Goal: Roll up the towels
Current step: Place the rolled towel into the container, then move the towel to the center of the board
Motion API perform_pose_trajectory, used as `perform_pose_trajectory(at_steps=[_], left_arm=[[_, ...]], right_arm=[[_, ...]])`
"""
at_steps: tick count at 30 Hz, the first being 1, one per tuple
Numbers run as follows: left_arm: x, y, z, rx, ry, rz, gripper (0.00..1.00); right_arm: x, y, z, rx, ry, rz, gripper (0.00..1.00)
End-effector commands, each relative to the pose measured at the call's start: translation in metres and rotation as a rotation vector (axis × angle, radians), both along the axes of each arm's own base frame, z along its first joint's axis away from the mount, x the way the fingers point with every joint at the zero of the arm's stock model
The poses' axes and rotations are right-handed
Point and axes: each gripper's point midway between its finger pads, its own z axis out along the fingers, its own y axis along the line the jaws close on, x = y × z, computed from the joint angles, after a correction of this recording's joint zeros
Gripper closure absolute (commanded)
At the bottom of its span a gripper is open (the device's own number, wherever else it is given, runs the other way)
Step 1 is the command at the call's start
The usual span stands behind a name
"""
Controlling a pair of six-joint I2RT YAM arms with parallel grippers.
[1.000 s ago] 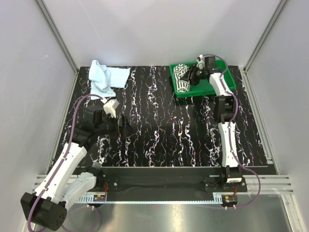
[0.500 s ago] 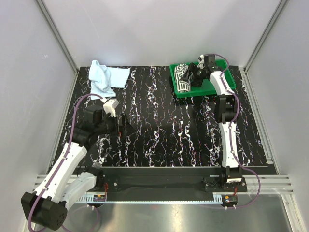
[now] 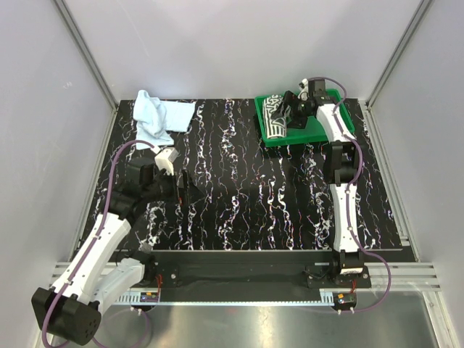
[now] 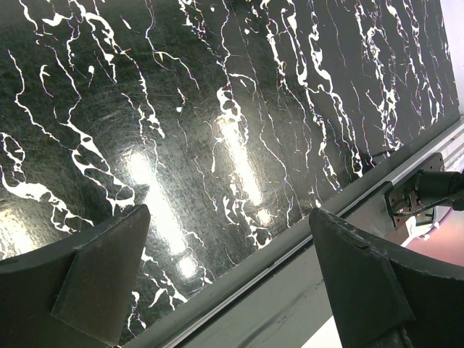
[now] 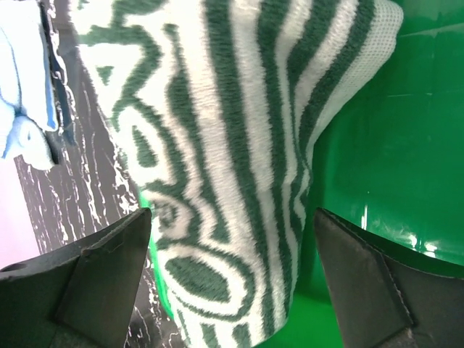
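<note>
The green-and-white striped towel lies rolled up in the left part of the green tray. My right gripper hangs just over it, open. In the right wrist view its fingers stand wide on either side of the striped towel, with a gap on both sides of my right gripper. The pale blue towel lies crumpled at the back left of the table, and its edge shows as the blue towel. My left gripper hovers open and empty over the mat, the left gripper holding nothing.
The black, white-veined mat covers the table between the arms. White walls close in the back and both sides. The tray floor shows bare to the right of the roll. A metal rail runs along the near edge.
My right gripper has opened and let go of the striped towel, which stays rolled in the tray; the wrist rose slightly toward the back. The left arm has not moved.
</note>
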Motion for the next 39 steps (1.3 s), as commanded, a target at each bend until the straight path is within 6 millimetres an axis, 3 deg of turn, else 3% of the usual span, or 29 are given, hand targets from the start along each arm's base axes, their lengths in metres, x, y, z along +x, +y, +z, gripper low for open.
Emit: perform_pose_trajectory(at_steps=[1, 11, 17, 18, 19, 20, 21, 22, 23, 24, 25, 26, 27, 28, 29, 30, 31, 32, 33, 34, 36, 37, 38, 39], left_arm=[[0.007, 0.001, 0.001, -0.001, -0.025, 0.013, 0.01], [0.008, 0.002, 0.0, 0.005, -0.024, 0.019, 0.01], [0.01, 0.007, -0.001, 0.02, -0.026, 0.043, 0.01], [0.011, 0.009, -0.002, 0.031, -0.027, 0.059, 0.01], [0.013, 0.012, -0.003, 0.041, -0.03, 0.076, 0.01], [0.016, 0.015, -0.005, 0.051, -0.027, 0.1, 0.01], [0.023, 0.024, -0.01, 0.087, -0.023, 0.159, 0.01], [0.029, 0.028, -0.008, 0.098, -0.022, 0.196, 0.01], [0.034, 0.031, -0.01, 0.11, -0.011, 0.228, 0.01], [0.04, 0.037, -0.011, 0.124, 0.002, 0.282, 0.01], [0.052, 0.038, -0.008, 0.14, 0.014, 0.309, 0.01], [0.059, 0.041, -0.007, 0.151, 0.027, 0.352, 0.01], [0.072, 0.053, -0.004, 0.195, 0.013, 0.424, 0.01], [0.088, 0.057, 0.002, 0.218, 0.002, 0.467, 0.01], [0.099, 0.062, 0.006, 0.231, -0.003, 0.512, 0.01], [0.111, 0.07, 0.011, 0.262, -0.022, 0.563, 0.01], [0.122, 0.074, 0.001, 0.306, 0.001, 0.586, 0.01], [0.139, 0.077, 0.021, 0.303, -0.037, 0.627, 0.01], [0.148, 0.086, 0.021, 0.338, -0.038, 0.67, 0.01], [0.16, 0.095, 0.022, 0.357, -0.036, 0.706, 0.01], [0.189, 0.104, 0.019, 0.37, -0.01, 0.761, 0.01], [0.199, 0.113, 0.016, 0.358, 0.009, 0.786, 0.01], [0.211, 0.114, -0.003, 0.372, 0.06, 0.788, 0.01], [0.225, 0.116, 0.006, 0.362, 0.042, 0.803, 0.01]], right_arm=[[0.002, -0.001, 0.067, -0.01, -0.121, 0.001, 0.0], [-0.002, -0.011, 0.101, -0.066, -0.179, -0.024, 0.0], [-0.022, -0.046, 0.129, -0.242, -0.197, -0.118, 0.0], [-0.028, -0.05, 0.164, -0.25, -0.268, -0.148, 0.0], [-0.038, -0.052, 0.153, -0.257, -0.235, -0.154, 0.0], [-0.046, -0.052, 0.161, -0.248, -0.243, -0.164, 0.0], [-0.057, -0.052, 0.194, -0.229, -0.31, -0.175, 0.0], [-0.071, -0.05, 0.182, -0.221, -0.269, -0.174, 0.0], [-0.081, -0.049, 0.187, -0.206, -0.275, -0.173, 0.0], [-0.096, -0.045, 0.22, -0.166, -0.341, -0.186, 0.0], [-0.112, -0.043, 0.2, -0.157, -0.289, -0.183, 0.0], [-0.121, -0.038, 0.206, -0.124, -0.305, -0.186, 0.0], [-0.14, -0.037, 0.23, -0.099, -0.357, -0.195, 0.0], [-0.157, -0.029, 0.21, -0.091, -0.31, -0.182, 0.0], [-0.174, -0.025, 0.23, -0.057, -0.357, -0.182, 0.0], [-0.185, -0.02, 0.228, -0.047, -0.348, -0.175, 0.0], [-0.199, -0.016, 0.209, -0.048, -0.305, -0.166, 0.0], [-0.217, -0.007, 0.217, -0.026, -0.317, -0.153, 0.0], [-0.227, -0.003, 0.214, -0.016, -0.308, -0.144, 0.0], [-0.24, -0.001, 0.195, -0.02, -0.263, -0.137, 0.0], [-0.267, 0.01, 0.198, 0.011, -0.262, -0.113, 0.0], [-0.28, 0.011, 0.181, 0.008, -0.22, -0.107, 0.01], [-0.291, 0.013, 0.178, 0.023, -0.202, -0.107, 0.01], [-0.305, 0.014, 0.186, 0.043, -0.225, -0.095, 0.01]])
